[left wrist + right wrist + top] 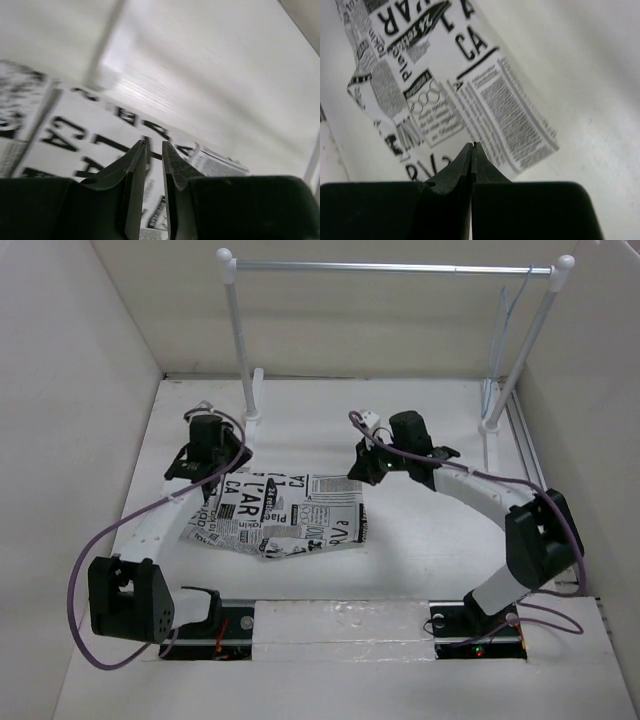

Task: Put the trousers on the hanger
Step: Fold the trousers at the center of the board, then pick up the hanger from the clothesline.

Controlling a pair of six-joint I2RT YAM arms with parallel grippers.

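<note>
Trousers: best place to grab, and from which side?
Probably the straight far edge of the trousers, at its two corners: left hand coming in from the left, right hand from the right. The cloth lies flat and folded, so only the edges offer a pinch, and each hand is close to its corner.

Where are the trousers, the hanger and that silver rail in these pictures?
trousers (pixel 285 512), top external view, middle of the printed cloth
hanger (pixel 503 310), top external view, slanted wire below the rail's right end
silver rail (pixel 400 268), top external view, midway along the bar
</note>
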